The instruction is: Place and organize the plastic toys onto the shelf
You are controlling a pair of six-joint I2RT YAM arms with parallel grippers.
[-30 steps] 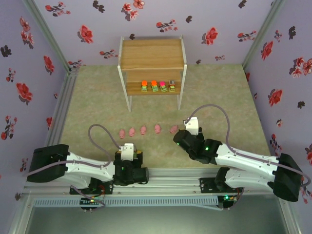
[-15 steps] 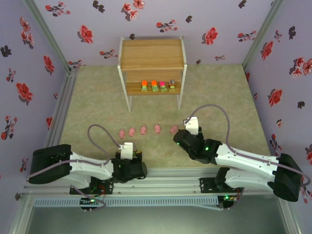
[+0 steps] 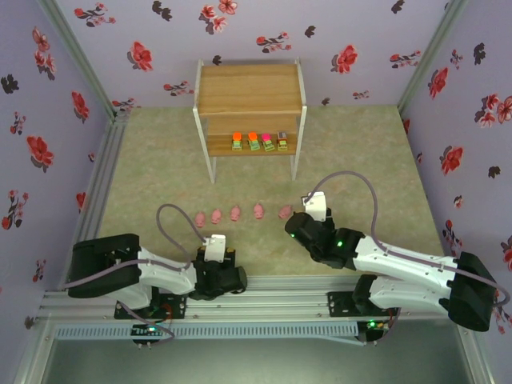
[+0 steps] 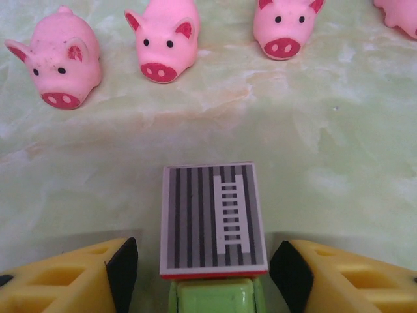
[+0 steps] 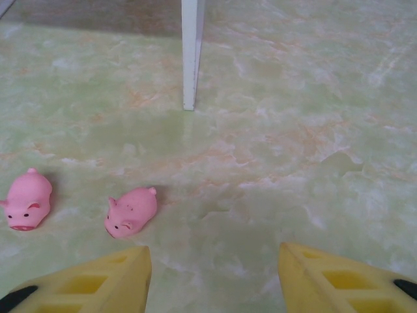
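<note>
In the left wrist view a small block [image 4: 214, 218] with a grey striped top and a green base sits on the mat between my left gripper's [image 4: 205, 261] black pads [image 4: 121, 268]. A gap shows on each side, so the jaws stand open around it. Three pink pigs [image 4: 164, 45] stand in a row just beyond. From above, my left gripper [image 3: 218, 258] is below the row of pigs [image 3: 235, 214]. My right gripper [image 3: 302, 214] hovers open and empty beside the rightmost pig [image 5: 130, 212]. Several blocks [image 3: 253, 142] stand on the shelf's [image 3: 250, 88] lower board.
The shelf's white front leg [image 5: 189, 52] stands ahead of my right gripper. Flowered walls close in the green mat [image 3: 360, 152] on three sides. The metal rail [image 3: 272, 284] with both arm bases runs along the near edge.
My left gripper's jaws have narrowed round the striped block and the left arm has shifted slightly right. The right arm and the pigs have stayed put.
</note>
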